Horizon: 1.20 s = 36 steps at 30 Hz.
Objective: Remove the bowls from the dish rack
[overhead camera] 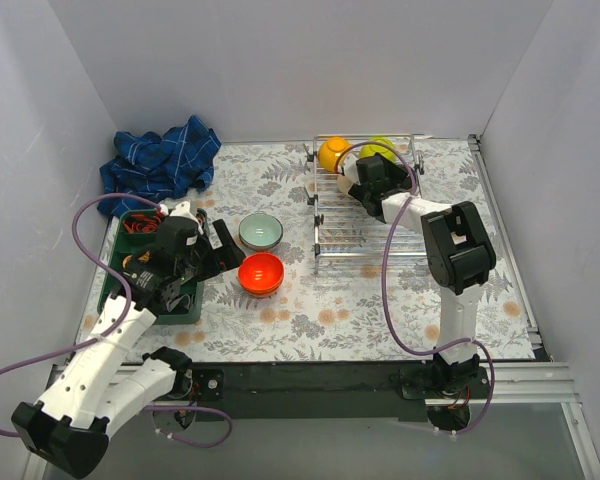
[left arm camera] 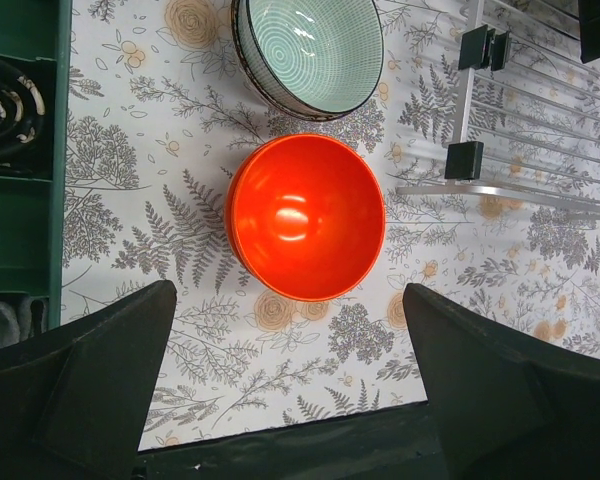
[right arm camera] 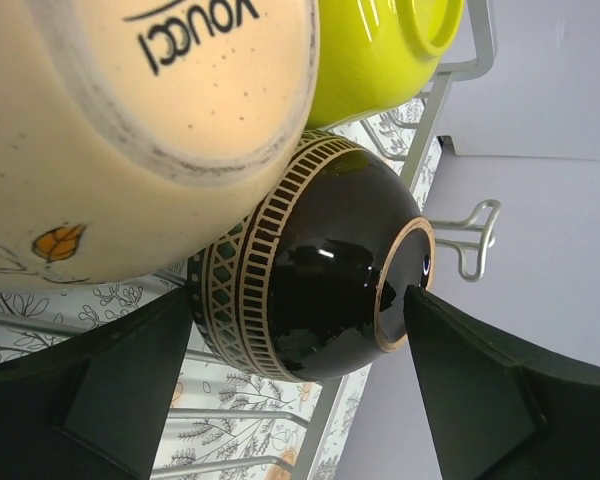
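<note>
top view: my right gripper [overhead camera: 360, 178] is in the dish rack [overhead camera: 370, 240], much nearer the racked bowls [overhead camera: 332, 153] than the left gripper [overhead camera: 218, 250].
left wrist: jaws spread, red-orange bowl [left arm camera: 305, 215] on the table [left arm camera: 180, 200] ahead.
right wrist: jaws spread around the dark brown bowl [right arm camera: 310, 270], which lies on its side with its foot ring to the right.

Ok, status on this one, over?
Left tool open over red bowl on table. Right tool open at dark bowl in rack. Beige bowl, lime bowl crowd it.
</note>
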Available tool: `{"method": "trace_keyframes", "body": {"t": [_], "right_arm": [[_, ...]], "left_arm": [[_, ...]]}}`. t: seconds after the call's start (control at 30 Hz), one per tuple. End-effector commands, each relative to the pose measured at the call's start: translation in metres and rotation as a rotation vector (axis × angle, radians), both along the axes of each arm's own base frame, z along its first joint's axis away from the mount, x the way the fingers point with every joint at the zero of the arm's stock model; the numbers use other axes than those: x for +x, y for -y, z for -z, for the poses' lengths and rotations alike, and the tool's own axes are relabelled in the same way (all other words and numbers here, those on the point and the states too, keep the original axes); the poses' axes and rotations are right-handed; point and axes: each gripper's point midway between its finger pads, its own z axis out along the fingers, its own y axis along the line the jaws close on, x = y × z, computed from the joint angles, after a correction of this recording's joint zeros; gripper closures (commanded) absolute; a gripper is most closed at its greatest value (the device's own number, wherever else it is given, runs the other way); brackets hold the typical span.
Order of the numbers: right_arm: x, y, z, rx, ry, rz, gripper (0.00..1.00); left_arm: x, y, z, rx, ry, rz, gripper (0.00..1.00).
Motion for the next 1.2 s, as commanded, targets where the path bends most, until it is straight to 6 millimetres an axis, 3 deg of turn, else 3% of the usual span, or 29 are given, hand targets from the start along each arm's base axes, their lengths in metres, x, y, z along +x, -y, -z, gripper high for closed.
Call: {"method": "trace_keyframes", "body": {"t": [0.0,0.13,0.2,0.33,0.43,0.67,0.93,1.17], "right_arm": [[-0.008,0.017,0.028,-0.082,-0.043,0.033,0.08],[-0.014,0.018,0.029,-0.114,-0.042,0.034,0.19],[-0.015,0.014,0.021,-0.124,-0.029,0.029,0.25],[-0.019,0.005,0.001,-0.115,0.008,0.014,0.47],[-0.025,-0.002,-0.015,-0.112,0.03,0.002,0.58],[-0.044,-0.01,-0.04,-0.058,0.048,-0.007,0.64],[-0.064,-0.02,-0.045,0.049,0.014,-0.008,0.75],[-0.09,-0.043,-0.08,0.252,0.017,-0.007,0.8]], "left_arm": [[-0.003,-0.001,-0.012,-0.002,0.032,0.011,0.02],[-0.004,-0.002,-0.012,-0.001,0.033,0.008,0.02],[-0.005,-0.003,-0.014,-0.003,0.037,0.01,0.02],[-0.005,-0.004,-0.016,-0.005,0.047,0.006,0.02],[-0.004,-0.002,-0.019,-0.014,0.062,0.01,0.02],[-0.001,0.002,-0.023,-0.027,0.084,0.023,0.02],[0.0,0.003,-0.023,-0.035,0.101,0.032,0.02],[0.003,0.007,-0.026,-0.053,0.129,0.047,0.02]]}}
